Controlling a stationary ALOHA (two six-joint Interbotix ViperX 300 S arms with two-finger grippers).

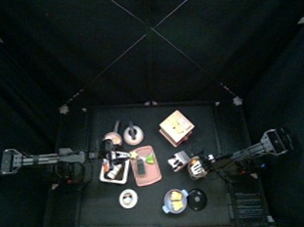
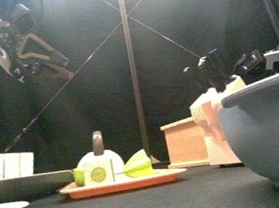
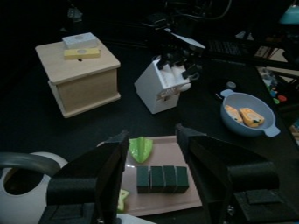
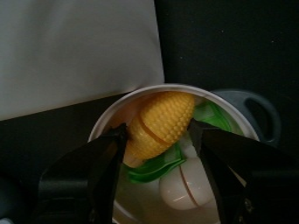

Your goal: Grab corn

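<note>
The corn (image 4: 159, 127) is seen between the spread fingers of the right gripper (image 4: 162, 140), ungrasped, lying in a white cup (image 4: 140, 188) (green pieces beside it). The left gripper (image 3: 152, 150) is held spread above the pink tray (image 3: 176, 199).

White wall (image 4: 70, 52) crowding cup rim (image 4: 111, 118)

The corn (image 4: 159, 125), a stubby yellow-orange toy cob with fine kernel rows, a dark seam across it and green husk at its base, lies tilted inside a round white cup at the centre of the right wrist view, its rounded tip toward the upper right.
</note>
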